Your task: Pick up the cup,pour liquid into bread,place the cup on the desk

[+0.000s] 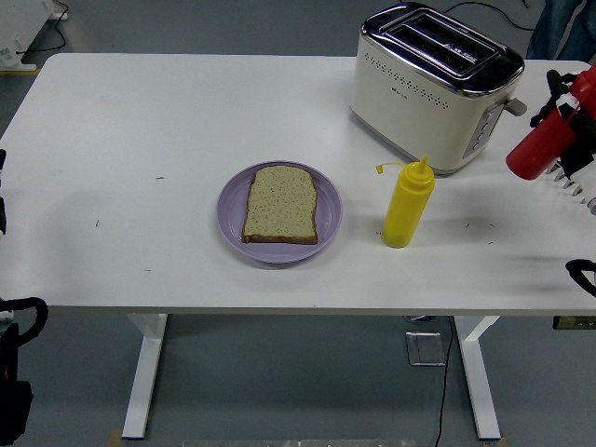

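- Red bottle [548, 138], serving as the task's cup, is tilted in the air at the right edge, just right of the toaster [436, 84], cap end up and away from the bread.
- Right hand [570, 119] holds it; dark fingers [557, 90] wrap its upper part, so the grasp looks closed on the bottle.
- Bread [280, 204] lies flat on a purple plate [232, 219] mid-tabletop, well to the left of the red bottle, ready to receive the pour.
- Yellow squeeze bottle [407, 202] stands upright between plate and toaster.
- Left arm is only partly visible at the left edge; its fingers cannot be judged.

head cam high, looking down, table [186, 121] wide
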Controlling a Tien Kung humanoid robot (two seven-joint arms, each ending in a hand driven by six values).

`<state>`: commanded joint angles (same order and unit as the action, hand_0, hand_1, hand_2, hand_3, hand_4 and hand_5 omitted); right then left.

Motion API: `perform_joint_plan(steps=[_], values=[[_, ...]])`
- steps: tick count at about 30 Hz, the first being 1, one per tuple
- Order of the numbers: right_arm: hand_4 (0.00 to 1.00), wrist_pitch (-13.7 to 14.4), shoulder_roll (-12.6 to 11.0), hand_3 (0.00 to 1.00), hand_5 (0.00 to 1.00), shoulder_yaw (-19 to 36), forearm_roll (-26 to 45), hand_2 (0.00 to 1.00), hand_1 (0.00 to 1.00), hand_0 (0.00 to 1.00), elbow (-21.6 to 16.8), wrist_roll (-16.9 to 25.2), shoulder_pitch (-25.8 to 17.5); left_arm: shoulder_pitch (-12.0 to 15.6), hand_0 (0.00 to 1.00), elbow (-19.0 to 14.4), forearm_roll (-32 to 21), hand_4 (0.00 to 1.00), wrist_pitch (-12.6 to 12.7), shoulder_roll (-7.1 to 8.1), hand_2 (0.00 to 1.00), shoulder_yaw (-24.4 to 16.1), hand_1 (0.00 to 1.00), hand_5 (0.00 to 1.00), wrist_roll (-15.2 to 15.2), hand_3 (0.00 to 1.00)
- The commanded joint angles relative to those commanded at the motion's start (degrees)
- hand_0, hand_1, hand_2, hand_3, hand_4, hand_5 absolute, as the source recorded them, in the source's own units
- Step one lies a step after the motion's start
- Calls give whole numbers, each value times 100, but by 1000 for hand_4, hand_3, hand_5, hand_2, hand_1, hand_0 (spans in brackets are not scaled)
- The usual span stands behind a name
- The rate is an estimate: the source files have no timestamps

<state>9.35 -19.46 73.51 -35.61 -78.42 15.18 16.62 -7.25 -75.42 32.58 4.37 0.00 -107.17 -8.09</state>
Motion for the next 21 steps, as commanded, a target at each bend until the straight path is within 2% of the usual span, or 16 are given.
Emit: perform_joint_plan(steps=[8,18,19,21], values=[[507,245,50,303,271,-417,-306,200,52,27,337,658,-182,10,783,1,-1,567,2,0,731,18,731,998,-1,686],[510,577,220,307,275,-1014,-441,208,61,49,778,1218,-118,-20,783,0,0,566,3,0,733,-6,730,998,0,686],[513,605,238,314,278,-1050,-446,223,98,70,811,1261,-108,-22,783,0,0,566,3,0,733,-10,731,998,0,687],[513,676,286,314,278,-1158,-478,223,98,70,897,1383,-78,-22,783,0,-1,566,4,0,733,-18,731,998,-2,687]])
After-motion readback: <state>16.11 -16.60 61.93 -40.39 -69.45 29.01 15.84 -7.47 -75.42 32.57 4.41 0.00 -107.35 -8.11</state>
